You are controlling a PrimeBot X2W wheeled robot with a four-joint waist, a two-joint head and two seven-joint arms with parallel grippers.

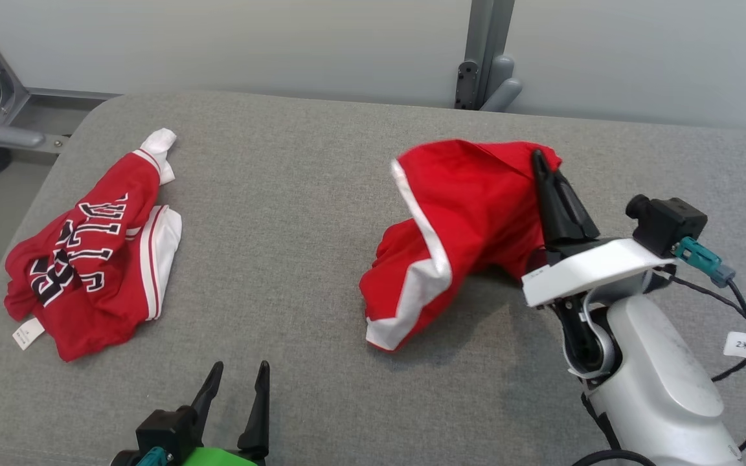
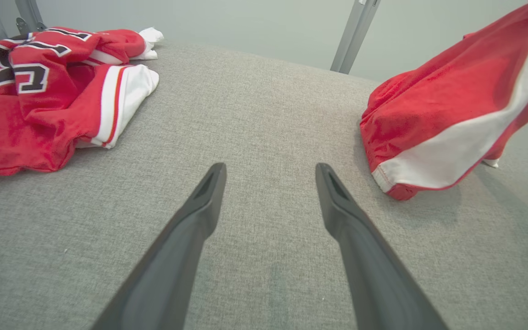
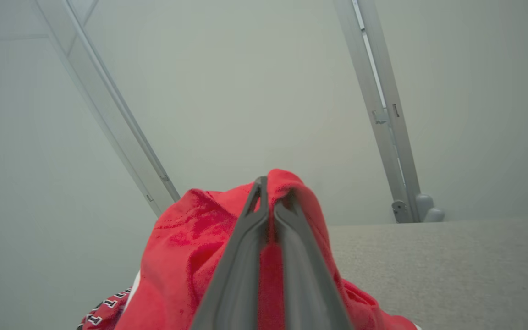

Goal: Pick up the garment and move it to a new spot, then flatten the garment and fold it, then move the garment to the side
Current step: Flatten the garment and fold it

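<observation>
Hanging off the right gripper (image 1: 537,160), the red garment (image 1: 463,213) drooped left of it, pinched tight at its top edge; left gripper (image 1: 240,370) sat spread wide, empty.

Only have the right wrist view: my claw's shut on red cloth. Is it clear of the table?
Observer: No. The shorts hang from the right claw; their white-trimmed lower end touches the table.
Operator: Left claw?
Observer: Left claw open, empty, near the front edge.
Operator: Anything else lying there?
Observer: A lettered jersey, crumpled at the left, apart from the shorts.
</observation>
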